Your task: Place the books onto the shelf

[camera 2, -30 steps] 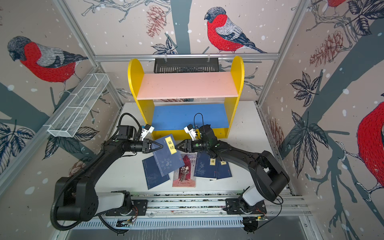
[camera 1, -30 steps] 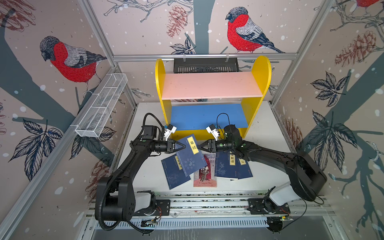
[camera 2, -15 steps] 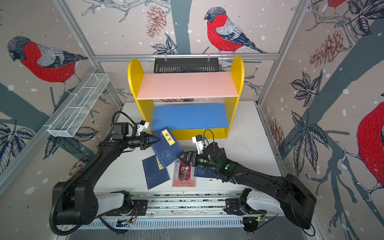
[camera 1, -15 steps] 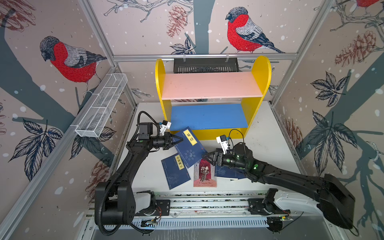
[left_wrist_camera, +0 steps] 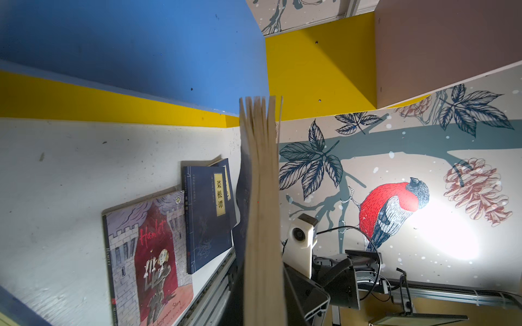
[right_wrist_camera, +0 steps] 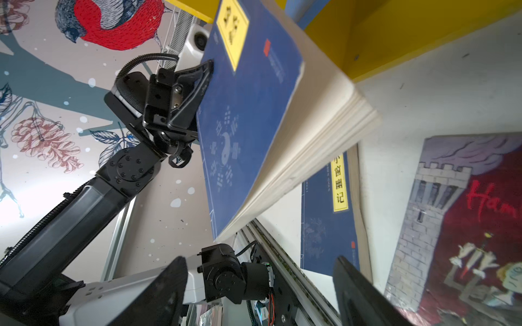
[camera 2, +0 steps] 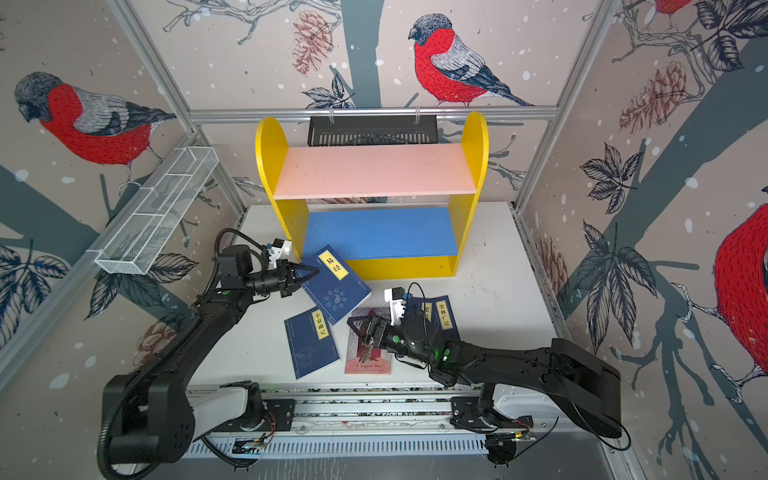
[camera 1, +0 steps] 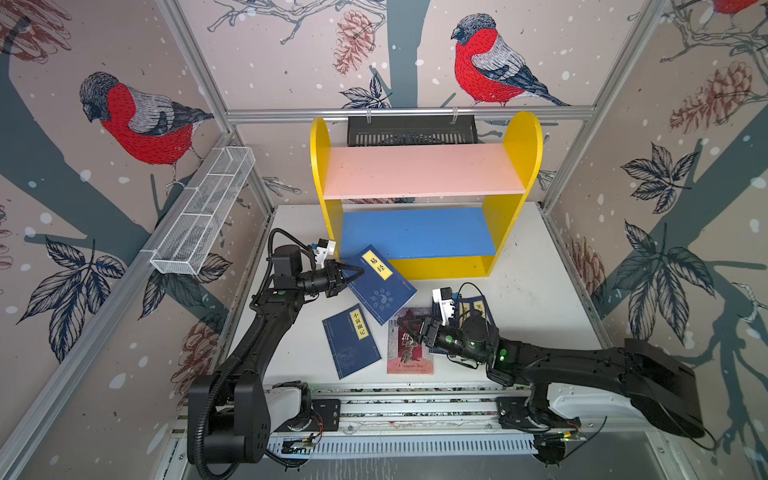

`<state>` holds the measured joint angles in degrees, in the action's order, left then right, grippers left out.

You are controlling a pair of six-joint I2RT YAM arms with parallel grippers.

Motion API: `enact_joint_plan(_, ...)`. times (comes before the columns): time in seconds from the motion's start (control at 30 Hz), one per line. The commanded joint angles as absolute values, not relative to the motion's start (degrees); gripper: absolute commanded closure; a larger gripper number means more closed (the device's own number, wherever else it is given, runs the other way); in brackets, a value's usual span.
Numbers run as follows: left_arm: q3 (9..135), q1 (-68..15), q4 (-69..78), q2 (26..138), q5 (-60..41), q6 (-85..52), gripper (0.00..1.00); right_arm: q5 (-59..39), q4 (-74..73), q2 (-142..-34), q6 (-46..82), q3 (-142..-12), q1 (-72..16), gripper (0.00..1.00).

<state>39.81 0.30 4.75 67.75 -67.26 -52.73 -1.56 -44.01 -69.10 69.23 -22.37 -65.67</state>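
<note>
Placement of the first book is the step in hand. Your left jaws are clamped on the spine edge of a navy book. It hangs tilted, clear of the surface, with its far corner just in front of the left end of the blue board of the shelf. That board and the pink board are both bare, so no book is shelved yet.

Your right jaws stand wide with nothing between them, high over the upper end of Hamlet, which lies flat. A second navy book lies flat just left of it. Two more navy books overlap on its other side, partly under the right arm.

For the next move, you likely need to raise the held book over the yellow front lip and carry it inward before letting go. Its pages fan loose at the free edge, so they may catch on the lip or on the side panel. Hamlet is thin and flat, so the right jaws will probably need to work at one of its edges.
</note>
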Motion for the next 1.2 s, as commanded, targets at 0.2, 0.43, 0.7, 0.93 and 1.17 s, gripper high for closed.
enact_joint_plan(0.2, 37.04, 0.39, 20.92, 66.19, -68.21, -64.49, 1.00, 0.49, -60.65, -77.22, 71.41, -24.46, -65.40, 0.18)
enact_joint_plan(0.43, 34.38, 0.35, 25.54, 65.65, -68.28, -68.19, 1.00, 0.64, -72.16, -83.04, 72.34, -24.65, -63.15, 0.24)
enact_joint_plan(0.7, 33.79, 0.18, 23.88, 65.05, -68.20, -67.05, 1.00, -4.61, -78.83, -90.39, 73.62, -28.45, -59.45, 0.65)
enact_joint_plan(0.93, 34.63, 0.29, 14.91, 64.51, -68.10, -58.43, 0.84, -9.59, -78.32, -91.62, 72.28, -29.55, -56.90, 0.97)
enact_joint_plan(1.17, 45.23, 0.44, -9.51, 64.79, -66.16, -32.21, 0.53, -23.20, -65.71, -85.42, 66.97, -29.39, -50.01, 0.98)
